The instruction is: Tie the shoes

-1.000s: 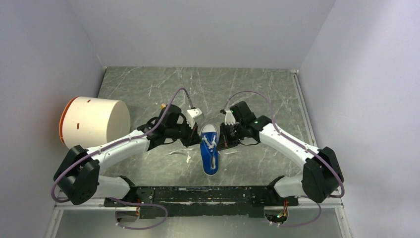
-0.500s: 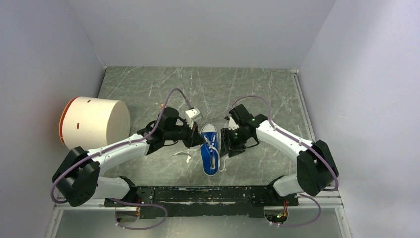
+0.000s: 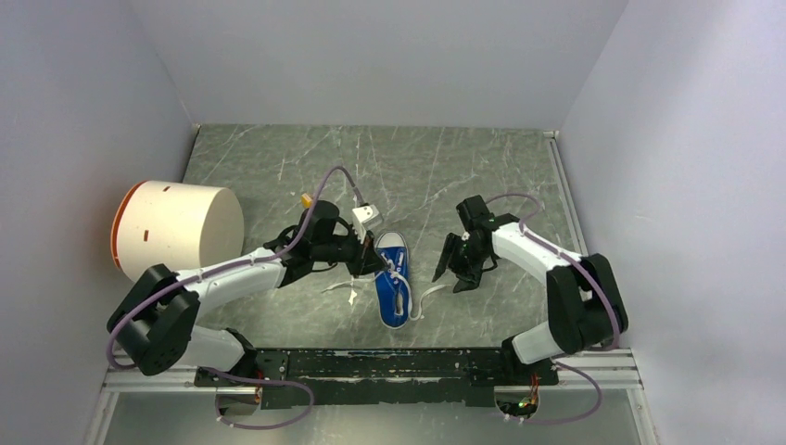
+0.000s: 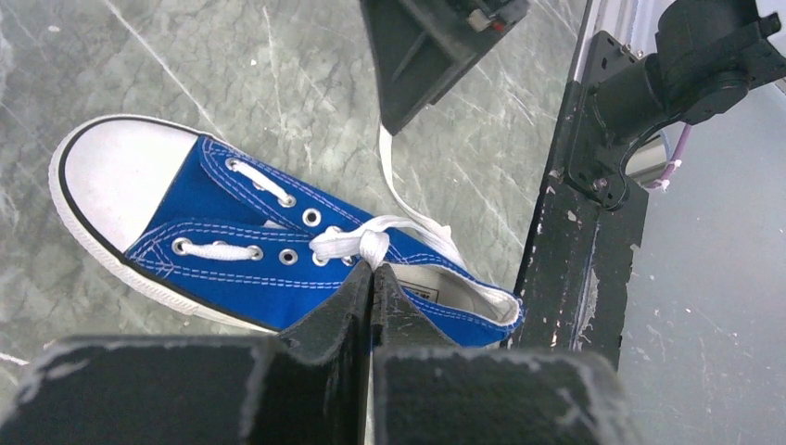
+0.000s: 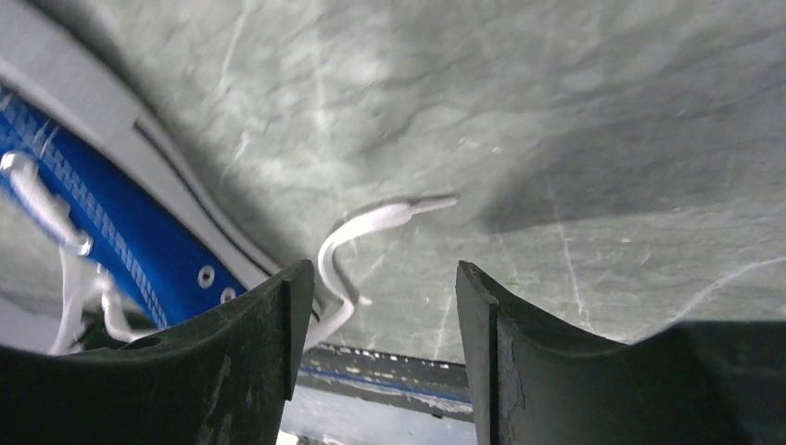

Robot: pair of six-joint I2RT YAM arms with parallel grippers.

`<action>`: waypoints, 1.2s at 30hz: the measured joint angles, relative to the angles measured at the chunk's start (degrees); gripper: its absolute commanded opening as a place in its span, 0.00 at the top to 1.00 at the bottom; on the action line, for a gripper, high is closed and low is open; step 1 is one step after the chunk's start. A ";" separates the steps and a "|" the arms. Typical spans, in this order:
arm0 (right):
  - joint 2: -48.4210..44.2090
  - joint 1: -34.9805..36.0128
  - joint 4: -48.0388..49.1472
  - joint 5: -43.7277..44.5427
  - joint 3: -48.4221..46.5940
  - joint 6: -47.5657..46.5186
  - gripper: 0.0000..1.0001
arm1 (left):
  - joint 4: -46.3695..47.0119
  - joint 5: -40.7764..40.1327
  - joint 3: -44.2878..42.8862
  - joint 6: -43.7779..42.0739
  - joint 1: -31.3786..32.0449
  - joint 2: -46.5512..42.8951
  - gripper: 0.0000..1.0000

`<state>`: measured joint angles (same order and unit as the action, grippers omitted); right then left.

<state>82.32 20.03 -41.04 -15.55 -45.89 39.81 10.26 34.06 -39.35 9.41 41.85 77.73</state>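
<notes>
The shoe [image 3: 393, 283] lies on the table [image 3: 371, 158] between the two arms, toe pointing away from their bases. From where I stand the job looks barely begun: the laces [image 4: 371, 243] are crossed into one plain first knot near the top eyelets, and there is no bow yet. One loose end [image 3: 428, 298] trails on the table to the right of the shoe and another [image 3: 341, 291] lies to its left. So the loops and the bow are all left to do.

The left claw [image 3: 374, 263] sits right over the shoe, shut tight with its tips against that knot. It seems to nip the laces there, though I cannot see a strand between the pads. The right claw [image 3: 454, 276] stands apart from the shoe, to its right, with its jaws well spread and nothing in them.

The overhead view gives the layout and both loose ends, but the knot is only a white speck in it. The left wrist view shows the knot plainly, along with the laced lower eyelets. The right wrist view shows bare table between the spread fingers [image 5: 278, 315], with the right lace end curling just beyond them.
</notes>
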 measured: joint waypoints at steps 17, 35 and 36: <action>12.68 9.49 -3.72 16.33 -8.26 24.15 0.57 | 4.17 1.60 -1.16 -2.10 0.07 3.61 0.95; 5.01 8.74 4.87 18.58 -1.55 26.05 1.00 | 5.07 1.62 -0.74 -7.15 0.24 1.55 0.95; 3.08 7.96 8.61 17.29 -0.63 23.04 1.00 | 5.35 1.62 -0.55 -7.65 0.24 1.55 0.95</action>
<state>85.41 27.99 -32.42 1.74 -46.52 62.85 15.62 35.68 -39.90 1.76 42.09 79.29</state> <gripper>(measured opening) 0.008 0.054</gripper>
